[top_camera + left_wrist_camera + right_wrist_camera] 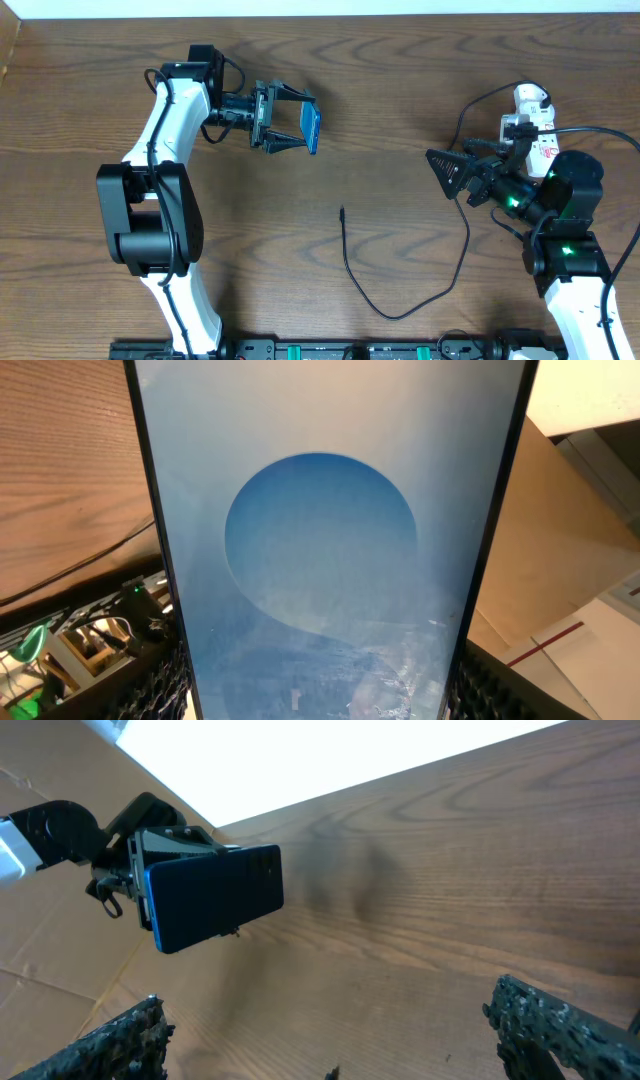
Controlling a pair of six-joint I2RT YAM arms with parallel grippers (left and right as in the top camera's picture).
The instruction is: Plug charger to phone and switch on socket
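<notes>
**Asker:** What is your left gripper doing?

**Robot:** My left gripper (303, 124) is clamped on the phone (312, 120), one finger on each long edge. From overhead the phone shows edge-on at the upper left of the wooden table (400, 60). Its blue screen with the darker circle (320, 540) fills my left wrist view. My right wrist camera sees its dark back (215, 895).

**Asker:** And your right one?

**Robot:** My right gripper (440, 172) is spread wide with nothing in it. It points left across the table, well apart from the phone. Its two fingers (115, 1040) frame bare wood.

**Asker:** Where are the charger and the socket?

**Robot:** The charger (346, 262) lies loose on the table between my arms. Its plug tip (342, 210) is near the middle, touching nothing. The cable curves down, then back up toward my right side. The socket (528, 100) lies at the far right, partly hidden behind my right arm. I cannot tell how its switch stands.
</notes>
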